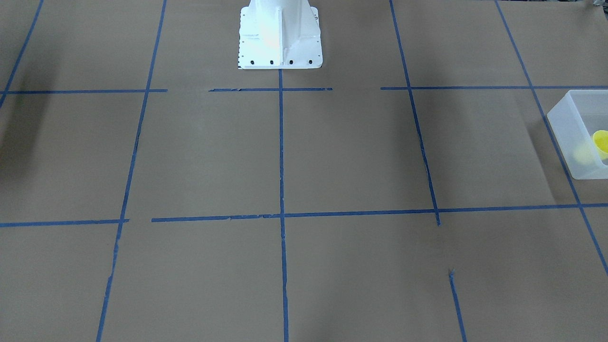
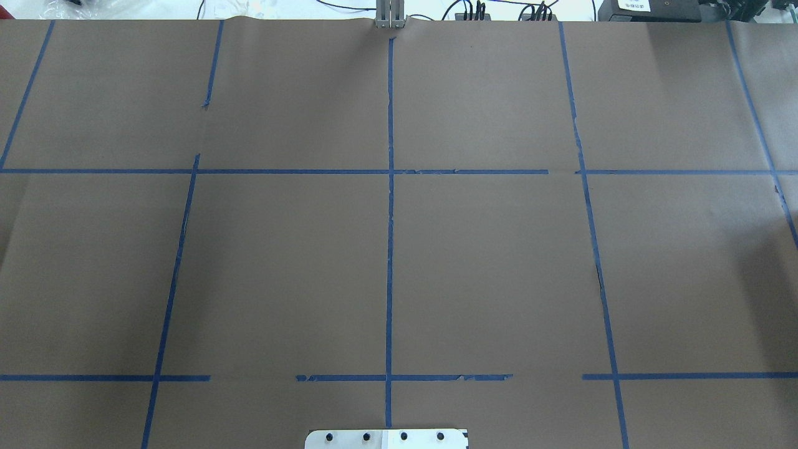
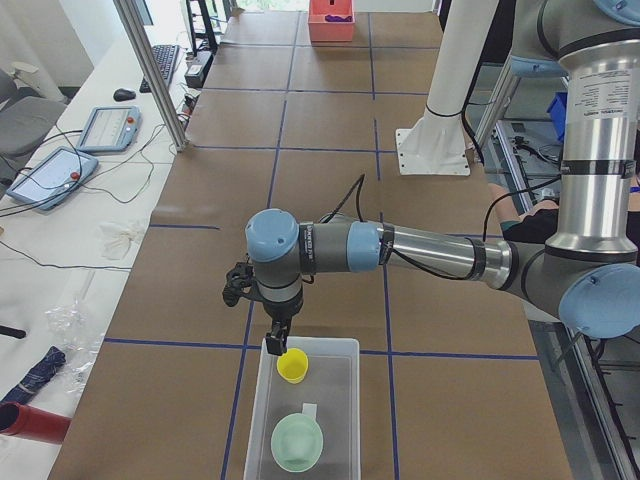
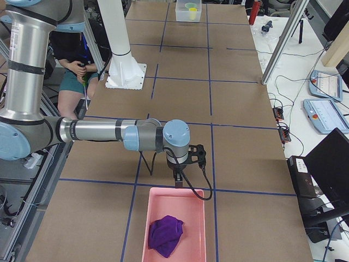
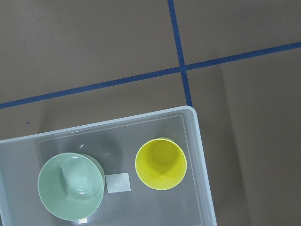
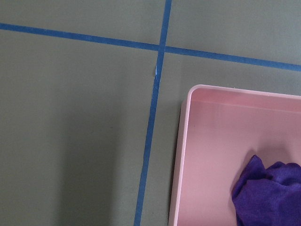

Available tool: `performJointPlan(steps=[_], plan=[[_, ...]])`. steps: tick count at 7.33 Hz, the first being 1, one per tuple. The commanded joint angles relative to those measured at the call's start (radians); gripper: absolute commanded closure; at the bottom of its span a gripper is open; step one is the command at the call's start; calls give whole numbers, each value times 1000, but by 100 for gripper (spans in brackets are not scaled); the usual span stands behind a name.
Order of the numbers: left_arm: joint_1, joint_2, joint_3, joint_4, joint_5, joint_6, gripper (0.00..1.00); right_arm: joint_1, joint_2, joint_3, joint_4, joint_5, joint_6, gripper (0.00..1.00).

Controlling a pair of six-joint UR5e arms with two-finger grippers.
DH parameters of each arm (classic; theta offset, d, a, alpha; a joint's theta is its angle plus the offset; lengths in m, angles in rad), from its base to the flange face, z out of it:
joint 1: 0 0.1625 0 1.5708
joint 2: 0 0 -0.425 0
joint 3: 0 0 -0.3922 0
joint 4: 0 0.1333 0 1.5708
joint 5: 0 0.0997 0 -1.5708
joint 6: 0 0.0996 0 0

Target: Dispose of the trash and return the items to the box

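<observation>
The box (image 5: 200,155) is a frosted-white bin that holds both items. The yellow cup (image 5: 161,164) stands upright near its right wall, and the mint-green bowl (image 5: 70,186) sits to the left of a small white label (image 5: 118,182). In the exterior left view my left gripper (image 3: 277,347) hangs over the box's far rim (image 3: 310,343), beside the cup (image 3: 292,365); I cannot tell whether it is open or shut. My right gripper (image 4: 179,183) hovers at the far edge of a pink bin (image 4: 146,218) that holds a crumpled purple cloth (image 4: 166,234). Its state cannot be told either.
Brown paper with blue tape lines covers the table (image 2: 486,262). The robot's white base (image 1: 280,35) stands mid-table. A person (image 4: 73,71) sits behind the base. Tablets (image 3: 50,175) and cables lie on a side bench.
</observation>
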Motion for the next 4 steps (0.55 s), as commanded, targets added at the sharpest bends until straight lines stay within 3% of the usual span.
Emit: performJointPlan(steps=[1,4], plan=[[0,0,-1,0,0,1,0,-2,0,0,1,0,0,0],[0,0,-1,0,0,1,0,-3,0,-2,13,0,2,0]])
